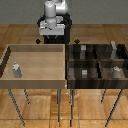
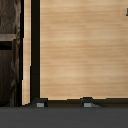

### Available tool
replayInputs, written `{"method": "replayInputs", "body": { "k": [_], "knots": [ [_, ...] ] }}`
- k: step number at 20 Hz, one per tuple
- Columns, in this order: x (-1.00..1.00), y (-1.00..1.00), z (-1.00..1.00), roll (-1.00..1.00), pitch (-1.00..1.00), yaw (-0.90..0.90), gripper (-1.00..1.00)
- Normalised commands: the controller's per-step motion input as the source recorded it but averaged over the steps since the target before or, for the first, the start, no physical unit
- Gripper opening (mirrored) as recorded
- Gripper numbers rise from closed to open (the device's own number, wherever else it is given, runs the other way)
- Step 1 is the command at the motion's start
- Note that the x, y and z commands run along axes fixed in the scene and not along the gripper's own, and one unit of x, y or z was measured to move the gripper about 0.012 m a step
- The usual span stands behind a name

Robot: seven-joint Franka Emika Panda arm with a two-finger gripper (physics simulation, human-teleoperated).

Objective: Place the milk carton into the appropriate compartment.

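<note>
Wooden plank floor (image 1: 100,107) all around, warm brown, darker toward the upper edge of the exterior view. Two raised trays on thin metal legs (image 1: 61,105), set side by side across the middle of the frame, touching or nearly so along their inner walls.

On the exterior view's left: a light wooden bin (image 1: 37,82) with a plain pale floor and low walls. Standing upright in it, near the left wall at the frame's middle left: the milk carton (image 1: 16,70), small, pale grey-white, peaked top, well apart from everything else in the bin.

On the exterior view's right: a dark compartment tray (image 1: 97,64) split by dividers into cells. Small grey objects (image 1: 85,73) among the cells, one low in a near cell, others (image 1: 114,48) taller toward the far side; too small to name.

At upper centre, behind the two trays: the Panda arm (image 1: 54,10), white and grey, on a dark base, with the gripper (image 1: 50,33) hanging above the far rim of the light bin, holding nothing. Fingertips (image 2: 89,103) visible at the lower edge of the wrist view, set apart with bare bin floor between them, so jaws parted. Same view: pale bin floor (image 2: 80,50) filling most of the frame, a dark wall strip and part of the dark tray (image 2: 9,60) along one side. Nothing between gripper and carton but open bin floor.
</note>
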Motion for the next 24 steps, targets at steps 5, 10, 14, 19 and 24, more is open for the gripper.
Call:
{"method": "replayInputs", "body": {
  "k": [5, 10, 14, 19, 24],
  "knots": [
    [0.0, 0.0, 0.0, 0.0, 0.0, 0.0, 1.0],
    [0.0, -0.6, 0.0, 0.0, 0.0, 0.0, 1.0],
    [0.0, -1.0, 0.0, 0.0, 0.0, 0.0, 1.0],
    [0.0, -1.0, 0.0, 0.0, 0.0, 0.0, 1.0],
    [0.6, -0.2, 0.0, 0.0, 0.0, 0.0, 1.0]
  ]
}}
